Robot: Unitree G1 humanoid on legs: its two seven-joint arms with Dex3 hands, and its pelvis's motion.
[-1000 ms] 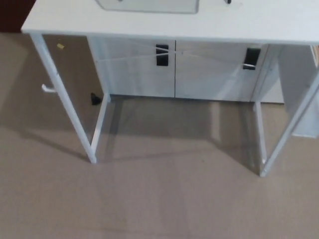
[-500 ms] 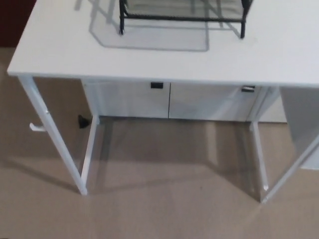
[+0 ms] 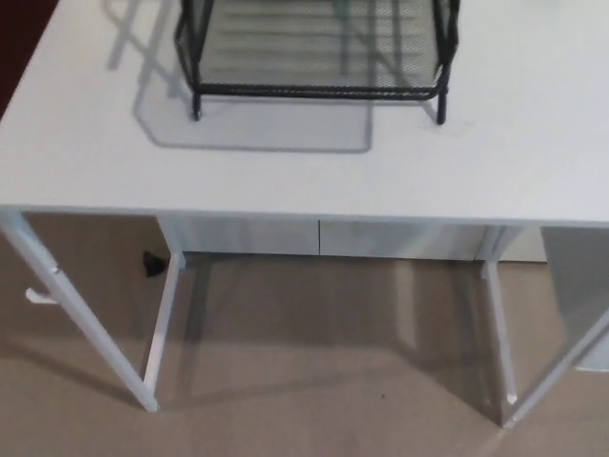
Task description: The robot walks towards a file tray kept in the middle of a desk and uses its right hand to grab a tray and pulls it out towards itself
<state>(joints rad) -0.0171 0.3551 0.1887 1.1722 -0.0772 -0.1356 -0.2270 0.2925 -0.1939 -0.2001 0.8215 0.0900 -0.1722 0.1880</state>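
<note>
White desk (image 3: 495,162), front edge across mid-frame; black wire-mesh file tray (image 3: 319,52) standing at its far centre (top cropped). Neither hand in view, state indeterminable. Approach step: close squarely, then reach right-handed for the tray's front rim.

The file tray (image 3: 314,52) stands on the desk (image 3: 304,176), toward the back and a little left of the middle. Its top is cut off by the upper edge of the picture. Its lowest tray (image 3: 319,88) sits just above the desk top, between two front feet. Its shadow (image 3: 247,129) lies on the desk, to the left and in front of it.

Under the desk is the floor (image 3: 314,381). The desk legs stand on it, two at the left (image 3: 157,333) and two at the right (image 3: 500,333). A cabinet (image 3: 319,238) stands behind the desk, under its front edge. A small thing (image 3: 152,264) lies on the floor near the left legs.
</note>
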